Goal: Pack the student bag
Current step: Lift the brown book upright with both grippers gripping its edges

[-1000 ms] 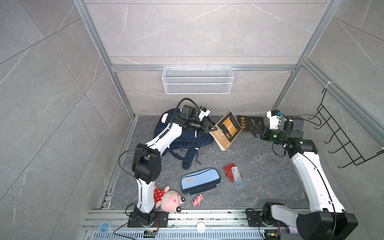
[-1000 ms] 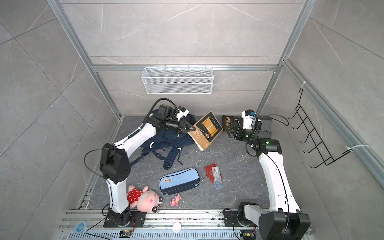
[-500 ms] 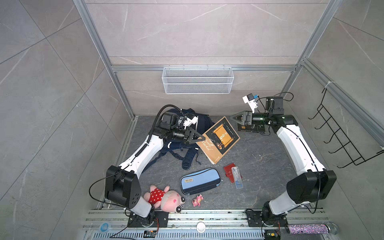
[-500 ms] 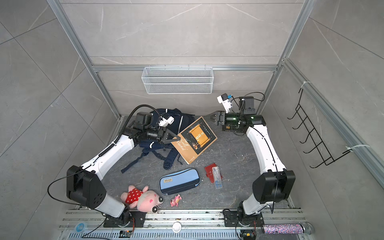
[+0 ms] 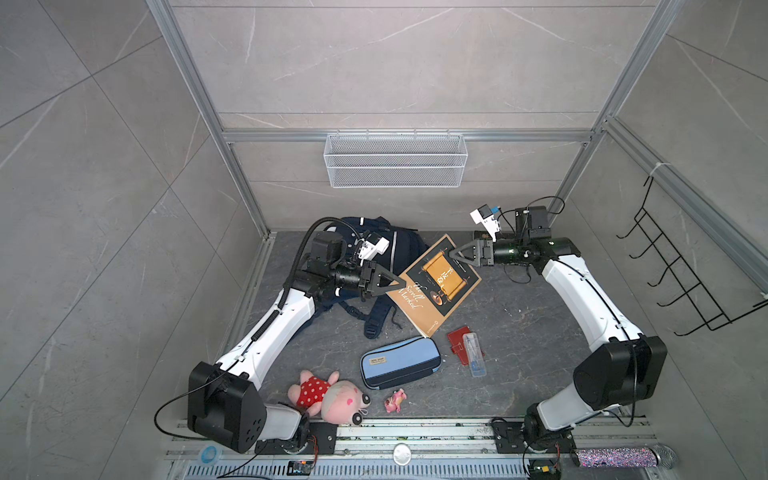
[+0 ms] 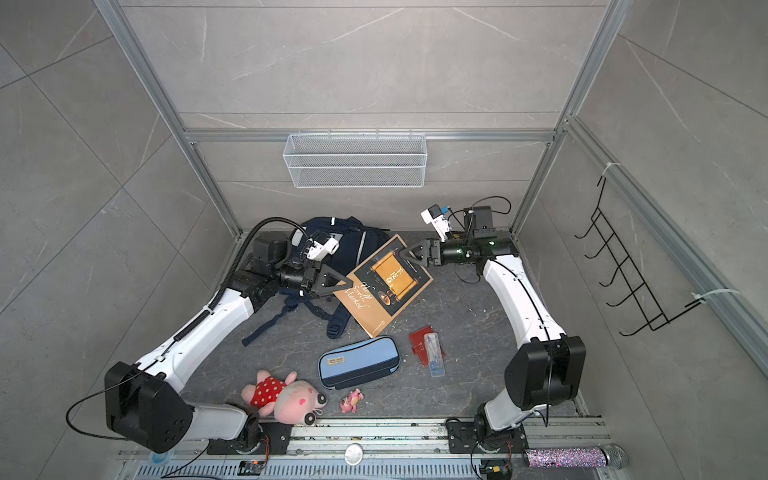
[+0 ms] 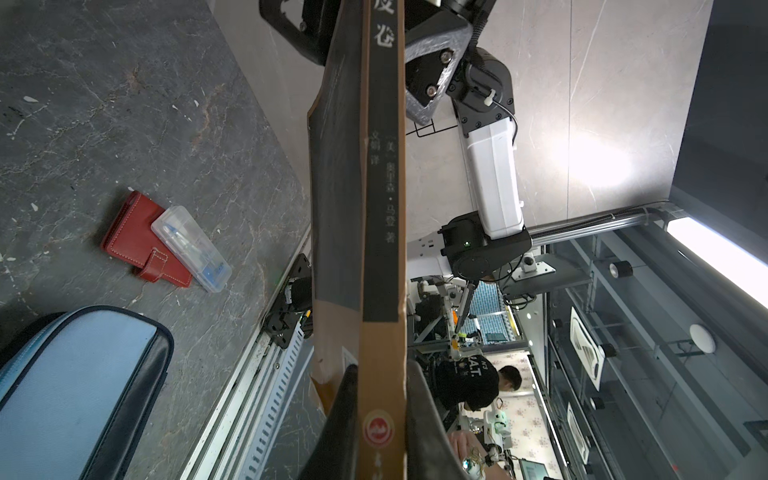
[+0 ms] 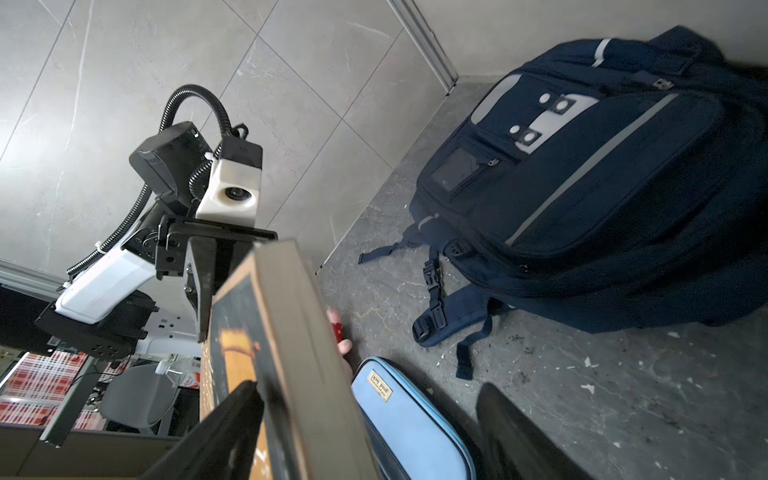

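Student bag (image 5: 404, 254): navy, lying at back left corner of desk (image 5: 523, 332). Book (image 5: 436, 286) just beside it: your left claw (image 5: 402, 284) pinches one corner; your right claw (image 5: 452, 252) gapes wide astride the opposite corner.

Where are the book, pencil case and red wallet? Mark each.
book (image 5: 434, 291), in a top view, front cover.
pencil case (image 5: 407, 360), in a top view, light-blue panel.
red wallet (image 7: 129, 235), left wrist view, leather face.
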Controlling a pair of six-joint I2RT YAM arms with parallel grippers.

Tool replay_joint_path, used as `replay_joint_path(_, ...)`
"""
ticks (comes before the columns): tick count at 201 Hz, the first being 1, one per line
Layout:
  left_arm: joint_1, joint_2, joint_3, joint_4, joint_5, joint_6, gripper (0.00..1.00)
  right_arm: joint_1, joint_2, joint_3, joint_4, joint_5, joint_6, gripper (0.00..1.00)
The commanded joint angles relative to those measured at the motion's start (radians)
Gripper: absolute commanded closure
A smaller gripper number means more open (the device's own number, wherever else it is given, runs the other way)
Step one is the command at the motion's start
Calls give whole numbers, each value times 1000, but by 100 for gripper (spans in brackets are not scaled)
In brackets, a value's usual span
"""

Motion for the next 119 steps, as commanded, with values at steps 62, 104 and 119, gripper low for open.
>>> replay_joint_path(62, 2, -53, 23, 90, 93, -52, 100, 70, -143, -224, 252, -181, 170, 27)
replay_joint_path(104, 2, -58, 2, 27, 93, -16, 100, 69, -164, -212, 232, -190, 158, 46)
replay_joint_path(119, 2, -57, 10, -21, 90, 18, 100, 68, -169, -211, 205, -182, 133, 54)
